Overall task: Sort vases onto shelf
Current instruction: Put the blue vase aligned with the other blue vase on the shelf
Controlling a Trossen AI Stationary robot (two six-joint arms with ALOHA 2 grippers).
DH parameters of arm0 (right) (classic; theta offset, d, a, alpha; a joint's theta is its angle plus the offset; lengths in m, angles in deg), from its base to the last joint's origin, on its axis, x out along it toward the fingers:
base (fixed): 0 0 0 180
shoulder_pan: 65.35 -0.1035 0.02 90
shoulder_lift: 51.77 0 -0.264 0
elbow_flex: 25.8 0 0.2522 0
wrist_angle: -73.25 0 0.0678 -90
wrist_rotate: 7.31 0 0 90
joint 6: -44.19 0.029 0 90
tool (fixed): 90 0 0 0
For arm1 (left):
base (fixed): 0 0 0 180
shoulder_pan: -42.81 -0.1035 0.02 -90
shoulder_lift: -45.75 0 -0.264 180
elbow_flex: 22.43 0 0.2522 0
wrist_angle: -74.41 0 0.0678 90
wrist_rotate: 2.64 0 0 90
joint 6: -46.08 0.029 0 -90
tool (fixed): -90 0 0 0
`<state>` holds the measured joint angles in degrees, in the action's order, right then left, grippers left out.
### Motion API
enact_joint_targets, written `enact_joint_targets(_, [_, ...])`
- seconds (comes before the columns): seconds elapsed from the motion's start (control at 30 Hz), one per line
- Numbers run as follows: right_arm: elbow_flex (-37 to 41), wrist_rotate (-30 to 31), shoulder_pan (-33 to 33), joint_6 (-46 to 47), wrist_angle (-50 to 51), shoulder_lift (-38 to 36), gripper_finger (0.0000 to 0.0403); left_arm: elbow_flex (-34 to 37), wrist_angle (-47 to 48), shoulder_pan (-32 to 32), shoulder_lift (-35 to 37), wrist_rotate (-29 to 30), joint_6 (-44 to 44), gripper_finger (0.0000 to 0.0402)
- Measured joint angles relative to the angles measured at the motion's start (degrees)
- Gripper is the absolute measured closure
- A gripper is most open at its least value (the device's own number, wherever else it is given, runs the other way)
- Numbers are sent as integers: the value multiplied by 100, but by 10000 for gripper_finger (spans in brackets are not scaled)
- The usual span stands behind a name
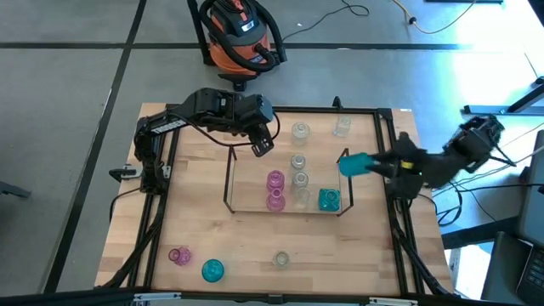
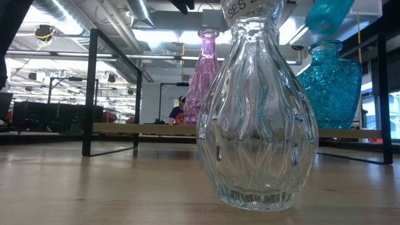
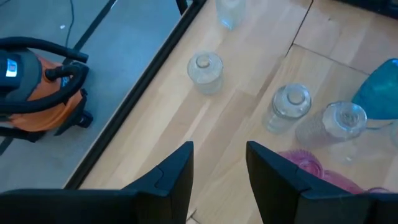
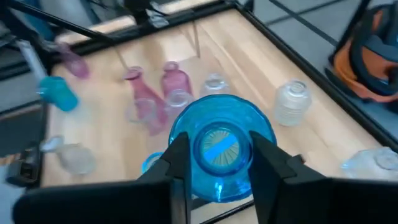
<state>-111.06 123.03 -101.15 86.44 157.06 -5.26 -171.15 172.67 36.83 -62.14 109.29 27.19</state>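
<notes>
Pale wooden tabletop carries a wire shelf already holding pink, clear and teal vases, while the right gripper grips a teal-blue glass vase at the shelf's right end and the left gripper hovers empty, fingers apart, at its back-left corner. Such glass looks light, rigid, slick and breakable, so the widest body seems the safest hold. A label on the nearest clear vase reads partly "SES".

The dark left arm reaches over the table's far side with its two-finger left gripper empty and its fingers apart, while the dark right arm stretches in from the right edge, its right gripper clamped around a teal-blue glass vase.
</notes>
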Motion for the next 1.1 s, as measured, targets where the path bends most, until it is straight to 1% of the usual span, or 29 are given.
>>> enact_joint_targets(0.1, [0,-838,1185,-849,-367,197,318,0,-56,-43,-1,-4,10,262])
enact_joint_targets(0.2, [0,-1983,2359,-1533,-493,541,318,0,-114,-101,-1,-7,12,262])
enact_joint_targets(0.27, [3,-2643,3016,-2014,-513,833,318,0,-171,-133,-1,-28,11,262])
enact_joint_targets(0.33, [7,-3089,3486,-2396,-630,1107,318,0,-180,-150,-1,-30,17,262])
enact_joint_targets(0.43, [4,-3382,3972,-2896,-787,1443,318,0,-180,-150,-1,-38,64,262])
enact_joint_targets(0.57, [2,-3615,4198,-3339,-814,1931,318,0,-178,-150,-1,-87,109,262])
enact_joint_targets(0.8, [17,-3834,4178,-3826,-819,2601,318,0,-176,-150,-1,-60,112,262])
enact_joint_targets(0.9, [265,-3964,4181,-3796,-978,2646,318,0,-172,-150,-1,-56,115,262])
enact_joint_targets(1.0, [674,-4172,4181,-3479,-1256,2636,318,0,-163,-135,-1,-44,117,262])
enact_joint_targets(1.1, [993,-4149,4181,-3300,-1506,2564,318,0,-162,-133,-1,-36,134,262])
